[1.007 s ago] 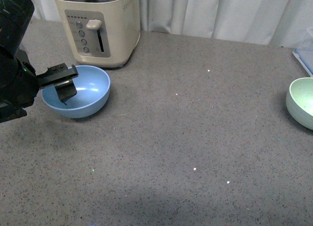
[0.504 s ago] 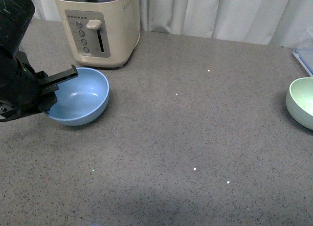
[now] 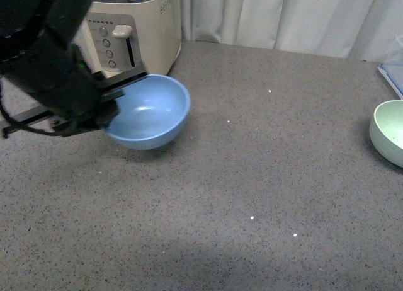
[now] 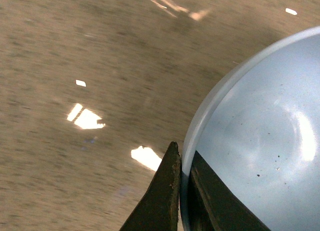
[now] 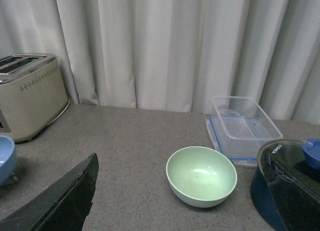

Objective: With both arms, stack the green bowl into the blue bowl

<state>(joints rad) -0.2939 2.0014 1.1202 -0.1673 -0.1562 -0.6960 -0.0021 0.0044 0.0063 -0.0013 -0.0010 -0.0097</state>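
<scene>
This looks like a kitchen in a home. A cream-coloured toaster with a push-down lever and round buttons (image 3: 151,33) stands at the back of a grey speckled surface (image 3: 252,177) — the sort you make food on. There are eating things too: a round light blue plastic bowl (image 3: 151,111), a round pale green plastic bowl (image 5: 201,176) and a clear plastic food box with a blue rim (image 5: 242,123). Long pale curtains (image 5: 150,46) hang behind it all — like in a house.

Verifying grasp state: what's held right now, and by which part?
The left pincer clamps the light sky-blue round plastic bowl by its rim, one finger inside, one outside. The pale mint-green plastic bowl sits unheld.
</scene>
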